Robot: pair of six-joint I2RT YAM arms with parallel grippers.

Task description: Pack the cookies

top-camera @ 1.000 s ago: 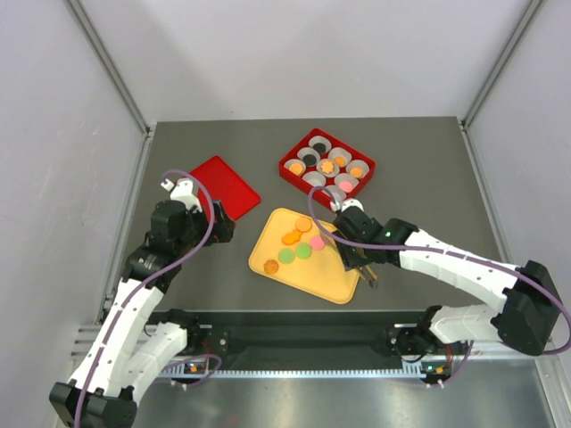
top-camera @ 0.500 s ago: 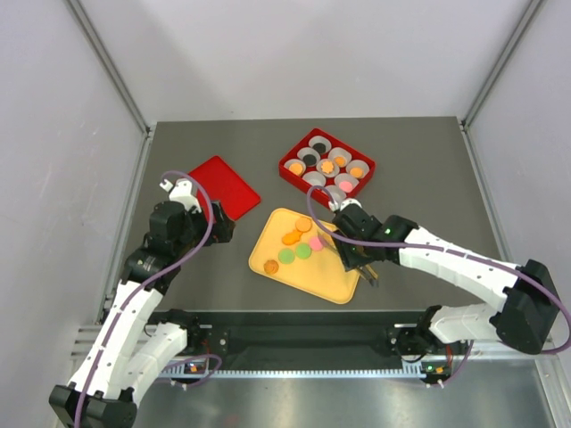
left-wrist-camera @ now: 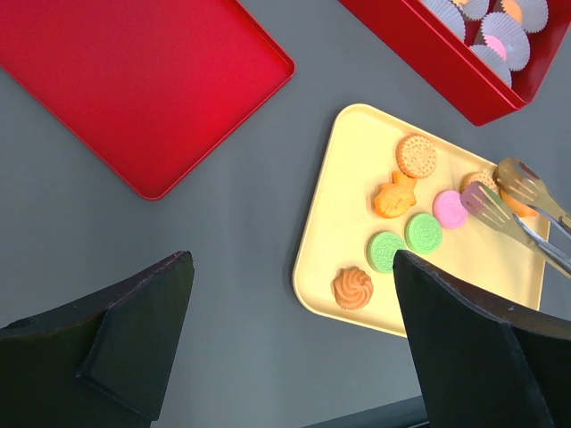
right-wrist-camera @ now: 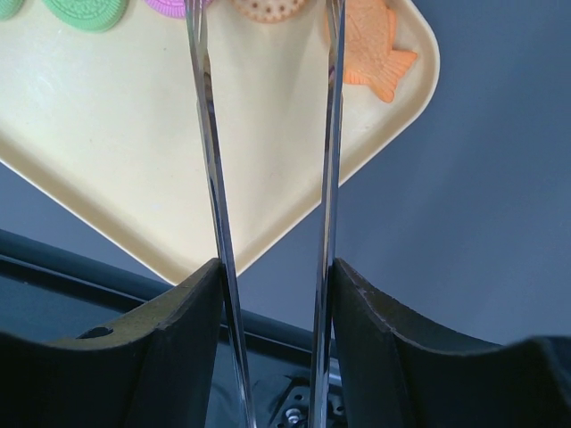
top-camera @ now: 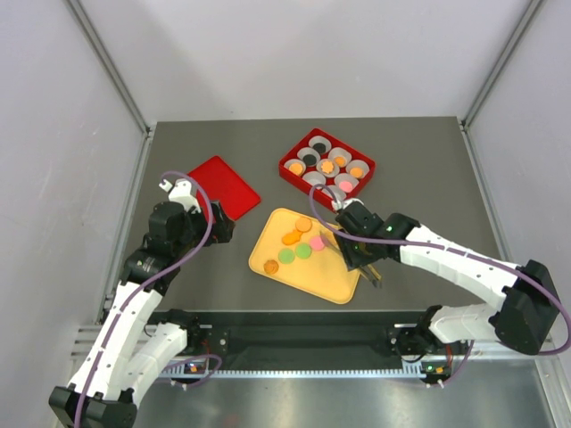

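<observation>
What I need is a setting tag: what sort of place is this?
Probably a lab robot cell: plain grey walls, left arm and right arm bolted at a table, cookies on a tray.

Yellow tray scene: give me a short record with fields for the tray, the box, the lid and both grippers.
tray: yellow tray, loose cookies on it, orange, pink and green
box: red box, open, paper cups inside, several holding cookies
lid: red lid, lying flat, apart from the box
right gripper: shut on tongs, tips over the tray's cookies
left gripper: open, holding nothing
</observation>
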